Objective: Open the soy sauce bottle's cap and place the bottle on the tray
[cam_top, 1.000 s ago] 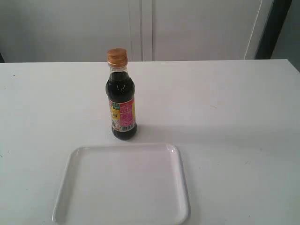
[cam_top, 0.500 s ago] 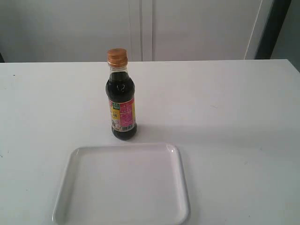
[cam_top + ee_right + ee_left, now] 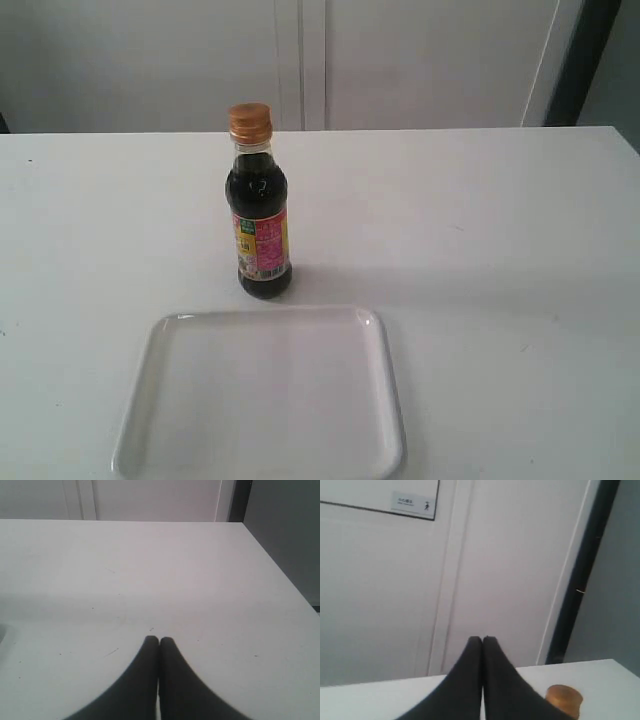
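- Both hands are out of sight in the exterior view; each shows only in its own wrist view.
- Left hand point(image 3: 482, 639) has its two dark fingers pressed together at the tips, holding nothing, raised above the tabletop point(image 3: 480, 230) and aimed toward the far wall.
- Right hand point(image 3: 159, 640) also has its fingers closed tip against tip with nothing between them, over a bare stretch of the white tabletop.
- The soy sauce bottle point(image 3: 260, 215) stands upright on the tabletop, left of the middle, filled with dark liquid and showing a pink and yellow label.
- The cap point(image 3: 249, 121) sits closed on the bottle's neck; its golden-orange top also peeks into the left wrist view, just beside that hand's fingers.
- The tray point(image 3: 150, 350) lies flat on the near side of the tabletop, white with rounded corners and a low rim.
- The bottle stands just beyond the tray's far edge, close to it but outside the rim.
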